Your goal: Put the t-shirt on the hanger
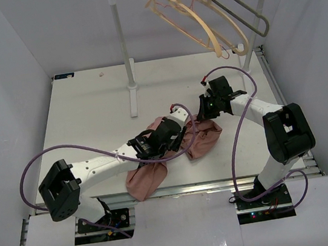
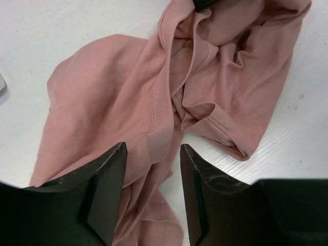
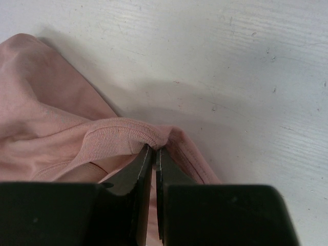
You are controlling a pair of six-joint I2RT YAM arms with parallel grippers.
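The dusty-pink t-shirt [image 1: 201, 145] lies crumpled on the white table, near the front edge. My left gripper [image 1: 177, 138] is open just above its middle; in the left wrist view its jaws [image 2: 152, 154] straddle a seamed fold of the shirt [image 2: 113, 87] without closing on it. My right gripper [image 1: 203, 112] is at the shirt's far right edge; in the right wrist view it [image 3: 155, 149] is shut on the ribbed neckband [image 3: 110, 136], pinched at the fingertips. Two beige wooden hangers hang on the rail at the back, away from both grippers.
A white clothes rack stands at the back, its left post [image 1: 123, 49] rising from a foot on the table. A thin pink wire hanger [image 1: 163, 8] and a grey angular hanger [image 1: 250, 10] hang beside the beige ones. White walls enclose the table on three sides.
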